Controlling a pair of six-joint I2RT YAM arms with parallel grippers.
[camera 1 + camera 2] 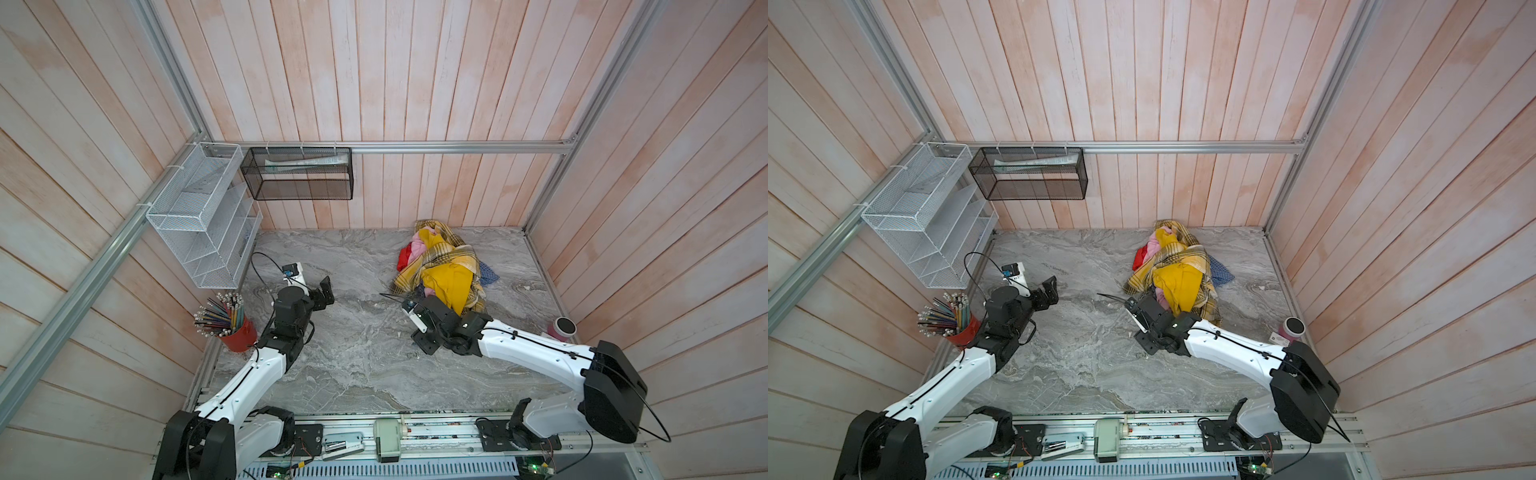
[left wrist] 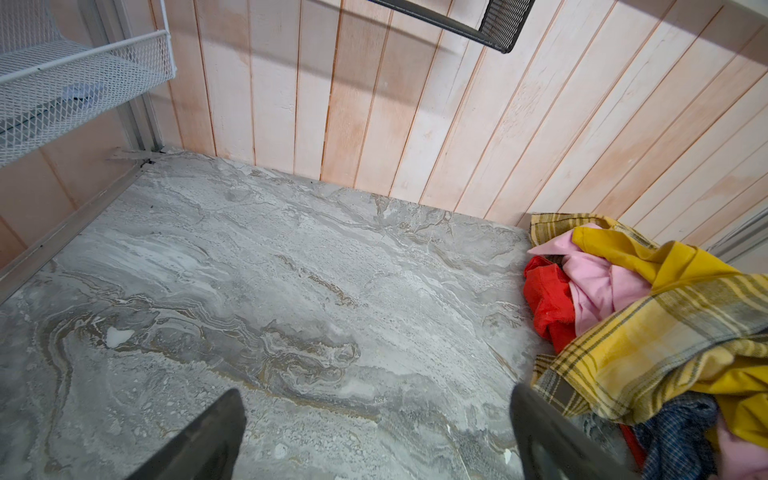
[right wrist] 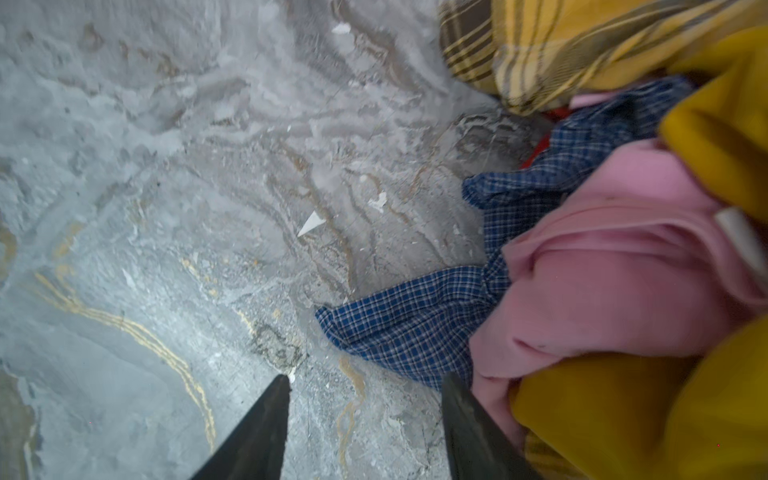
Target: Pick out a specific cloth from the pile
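The pile [image 1: 440,266] [image 1: 1173,270] lies at the back right of the marble table: yellow-brown plaid, mustard, pink and red fabrics. The cloth, blue with a fine check, pokes out at the pile's right edge [image 1: 490,275] [image 1: 1221,270] and at its near left edge [image 3: 415,328] [image 2: 673,432]. My right gripper [image 3: 365,376] [image 1: 419,297] is at that near left edge. It is open over bare table, with one finger against the pink and blue folds. My left gripper [image 2: 376,388] [image 1: 326,291] hangs wide open and empty over the table, left of the pile.
A red cup of pencils [image 1: 237,328] stands at the left edge. A white wire rack [image 1: 203,220] and a black mesh basket [image 1: 297,174] hang on the walls. A pink jar with a dark lid [image 1: 563,328] sits by the right wall.
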